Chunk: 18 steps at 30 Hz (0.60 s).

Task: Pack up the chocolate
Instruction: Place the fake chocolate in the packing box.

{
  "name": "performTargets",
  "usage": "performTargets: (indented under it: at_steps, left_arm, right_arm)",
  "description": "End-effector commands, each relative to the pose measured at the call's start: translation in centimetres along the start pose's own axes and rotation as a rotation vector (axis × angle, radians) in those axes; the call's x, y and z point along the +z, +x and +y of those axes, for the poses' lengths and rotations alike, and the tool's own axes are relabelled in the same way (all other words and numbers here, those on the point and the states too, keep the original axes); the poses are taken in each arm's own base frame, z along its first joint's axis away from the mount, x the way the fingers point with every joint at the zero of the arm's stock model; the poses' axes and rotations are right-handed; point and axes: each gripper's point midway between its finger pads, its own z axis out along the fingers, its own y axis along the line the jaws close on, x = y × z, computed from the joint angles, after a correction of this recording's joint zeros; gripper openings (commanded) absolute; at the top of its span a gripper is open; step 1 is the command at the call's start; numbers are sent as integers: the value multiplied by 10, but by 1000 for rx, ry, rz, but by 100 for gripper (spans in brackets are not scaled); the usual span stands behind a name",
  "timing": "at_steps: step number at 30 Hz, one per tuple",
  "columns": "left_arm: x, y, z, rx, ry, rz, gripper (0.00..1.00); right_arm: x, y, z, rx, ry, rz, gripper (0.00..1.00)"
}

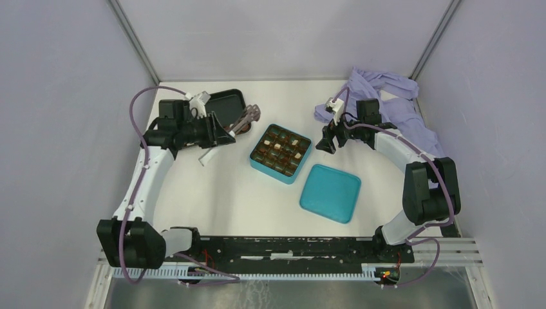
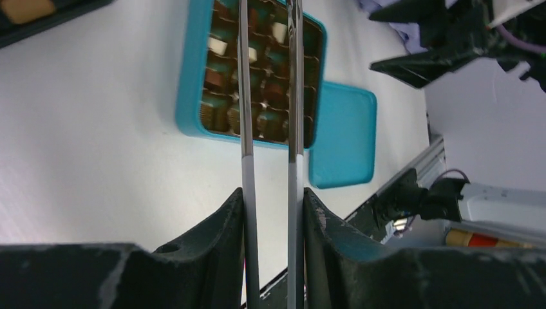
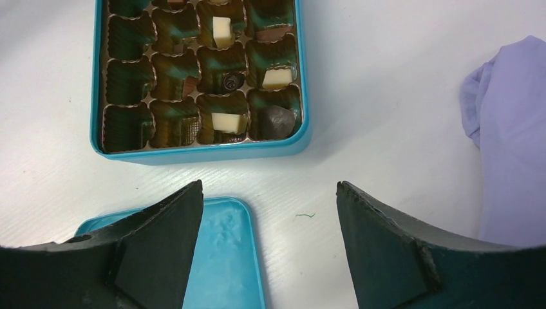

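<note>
Nearest the lens, the left gripper (image 2: 272, 206) is seen with its fingers (image 2: 225, 225) clamped on a pair of thin metal tongs (image 2: 245, 96), whose tips run out of view past the box. The chocolate (image 3: 228, 121) is found in the brown grid insert of the teal box (image 3: 193, 153): four cream blocks and a few dark pieces are seated in cells, while many cells are bare. A tan piece (image 2: 26, 8) is seen in the black tray (image 1: 226, 100) left of the box. The teal lid (image 1: 330, 193) is laid flat just beside the box. The right gripper (image 3: 269, 190) is held spread wide and empty over the table between box and lid. A lilac cloth (image 1: 393, 96) is bunched at the far right.
</note>
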Motion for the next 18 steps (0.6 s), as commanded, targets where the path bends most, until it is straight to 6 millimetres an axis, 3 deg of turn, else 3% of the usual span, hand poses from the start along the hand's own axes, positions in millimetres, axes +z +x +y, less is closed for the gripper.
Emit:
performTargets:
  at_steps: [1,8,18]
  left_arm:
    - [-3,7,-60,84,166,-9,2]
    - [10,38,-90,129,207,98,2]
    - [30,77,-99,170,176,261,2]
  right_arm:
    - [-3,-11,1,-19,-5,-46,81]
    - [-2,-10,0,-17,-6,-44,81]
    - [-2,-7,-4,-9,0,-40,81]
